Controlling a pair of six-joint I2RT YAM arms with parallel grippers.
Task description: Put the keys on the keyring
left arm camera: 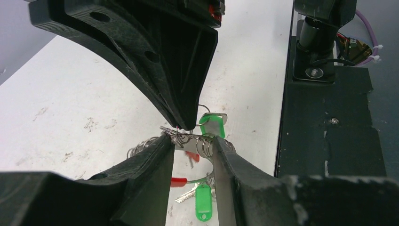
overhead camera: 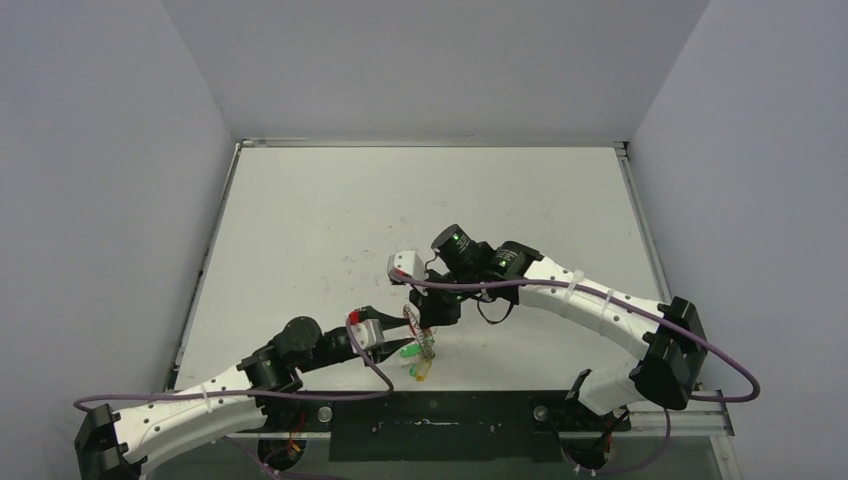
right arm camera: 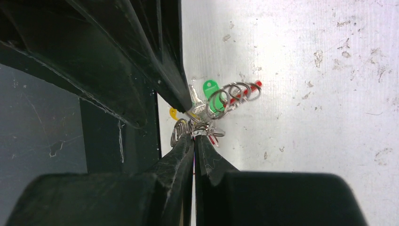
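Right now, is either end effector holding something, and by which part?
Only the right one seems to hold the keyring by its silvery coils: the left end effector is part open at one stretch, the right end effector pinches another.

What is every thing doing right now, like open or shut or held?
left pincer, part open at the keyring.
right pincer, pinched shut on the keyring's wire.
keyring, held by the right pincer.
green keys, beside the keyring; can't tell if threaded on.
yellow key, beside them; can't tell either.
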